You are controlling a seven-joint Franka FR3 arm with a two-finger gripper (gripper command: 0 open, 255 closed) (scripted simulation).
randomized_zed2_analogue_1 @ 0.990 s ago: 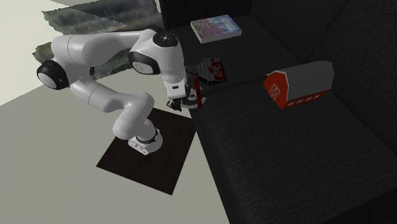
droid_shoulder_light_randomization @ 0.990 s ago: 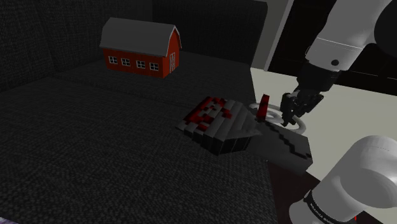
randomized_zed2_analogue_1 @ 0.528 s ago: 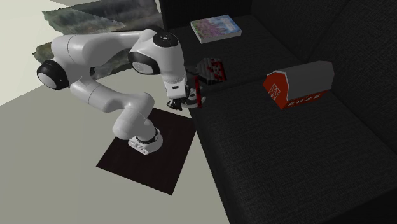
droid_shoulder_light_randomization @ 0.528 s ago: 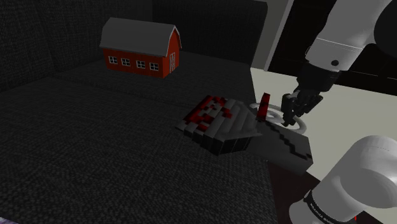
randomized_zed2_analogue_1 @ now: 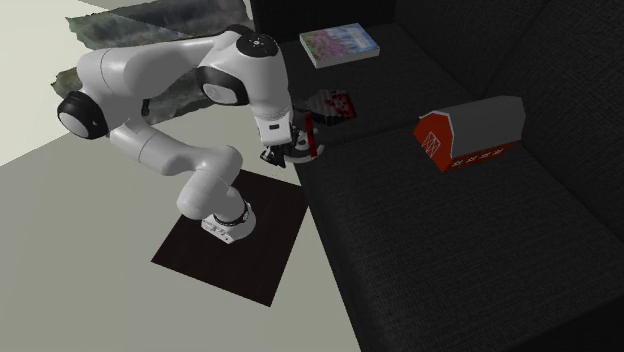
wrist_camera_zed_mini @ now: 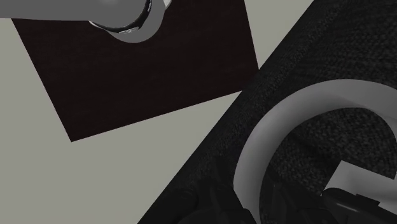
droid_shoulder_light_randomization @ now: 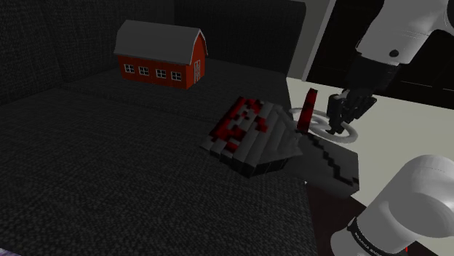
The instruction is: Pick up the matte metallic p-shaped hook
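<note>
1. Gripper point(droid_shoulder_light_randomization: 337, 124): in the shoulder view I see it pointing down at the edge of the sofa point(droid_shoulder_light_randomization: 109, 182). Its black fingers are drawn together on the grey band of the hook point(droid_shoulder_light_randomization: 348, 137), which I read as clamped on that band.
2. Hook: a matte grey ring carrying a short red bar. The bar stands nearly upright on the side of the ring that faces the blocky model point(droid_shoulder_light_randomization: 251, 134). The hook is at the sofa's edge, just beside that grey-and-red model, with the gripper on its far side. I cannot tell whether the ring touches the cushion.
3. Wrist view: the hook's band point(wrist_camera_zed_mini: 261, 146) curves away from between the fingers over the dark, coarse fabric. Beyond the sofa edge I see pale floor point(wrist_camera_zed_mini: 51, 159), the dark square stand point(wrist_camera_zed_mini: 146, 70) and the arm's rounded base point(wrist_camera_zed_mini: 124, 19) on it.
4. Barn point(droid_shoulder_light_randomization: 160, 54): red walls and a grey roof. It stands upright on the seat near the backrest, well apart from the hook.
5. Second exterior view: the white arm point(randomized_zed2_analogue_1: 150, 80) rises from the stand and bends over the sofa edge. The gripper point(randomized_zed2_analogue_1: 284, 153) is just beside the blocky model point(randomized_zed2_analogue_1: 335, 108).
6. Book point(randomized_zed2_analogue_1: 340, 45): it lies flat on the seat beyond the model, apart from it.
</note>
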